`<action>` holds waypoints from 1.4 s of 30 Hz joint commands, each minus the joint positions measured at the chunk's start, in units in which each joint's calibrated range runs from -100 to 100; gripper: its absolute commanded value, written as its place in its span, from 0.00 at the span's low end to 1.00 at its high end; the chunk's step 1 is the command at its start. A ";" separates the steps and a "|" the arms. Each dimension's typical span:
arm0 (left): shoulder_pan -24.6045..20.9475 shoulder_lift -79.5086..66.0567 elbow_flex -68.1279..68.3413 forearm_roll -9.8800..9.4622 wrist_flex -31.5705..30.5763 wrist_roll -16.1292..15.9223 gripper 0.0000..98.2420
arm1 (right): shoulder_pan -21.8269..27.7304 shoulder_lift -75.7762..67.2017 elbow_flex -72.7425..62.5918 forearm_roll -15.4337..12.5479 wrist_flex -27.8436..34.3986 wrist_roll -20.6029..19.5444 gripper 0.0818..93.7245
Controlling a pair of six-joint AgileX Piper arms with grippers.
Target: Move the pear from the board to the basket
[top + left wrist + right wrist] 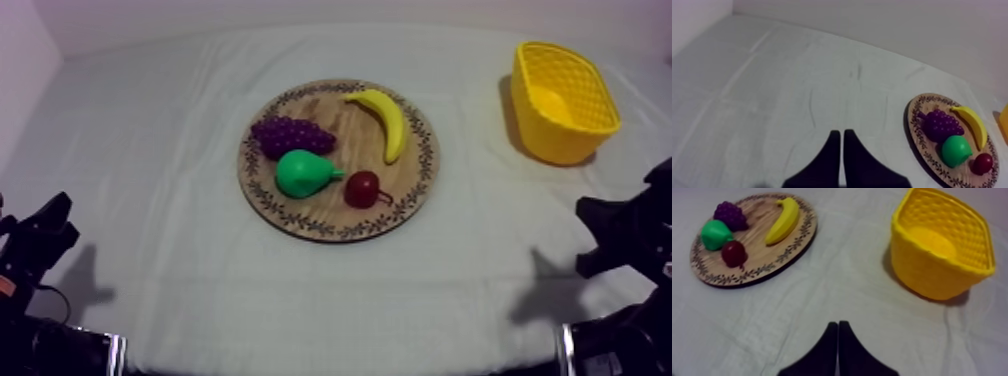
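1. Top view: L arm (35, 250) & R arm (625, 235) just dark shapes at near corners, hard to read.
2. L gripper (842, 134): fingers (831, 152) together, nothing held, over cloth (797, 90).
3. R gripper (837, 324): same, pressed together, empty.
4. Pear (305, 174) on board (300, 218), btwn grapes (290, 134) & small red fruit (362, 188).
5. Basket (560, 140) far right, well apart.

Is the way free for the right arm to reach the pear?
Probably yes. Bare cloth lies between the right gripper and the pear on the board. The small red fruit sits close beside the pear on that side, so approach from above.
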 commanded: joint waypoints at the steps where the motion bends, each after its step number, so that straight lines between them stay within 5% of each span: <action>1: 0.01 0.02 -0.02 -0.03 0.00 0.00 0.00 | -4.60 6.96 -3.18 3.11 1.14 -2.31 0.00; 9: 0.01 0.02 -0.02 -0.03 0.00 0.00 0.00 | -10.59 23.72 -19.46 3.42 11.32 5.75 0.01; 22: 0.01 0.02 -0.02 -0.03 0.00 -0.01 0.00 | -14.38 51.16 -61.60 -5.54 36.67 22.86 0.01; 33: 0.01 0.02 -0.02 -0.03 0.00 -0.01 0.00 | -19.24 72.36 -89.09 -6.40 49.80 25.16 0.01; 42: 0.01 0.02 -0.02 -0.03 0.00 -0.01 0.00 | -22.61 86.47 -104.72 -5.30 52.02 23.09 0.05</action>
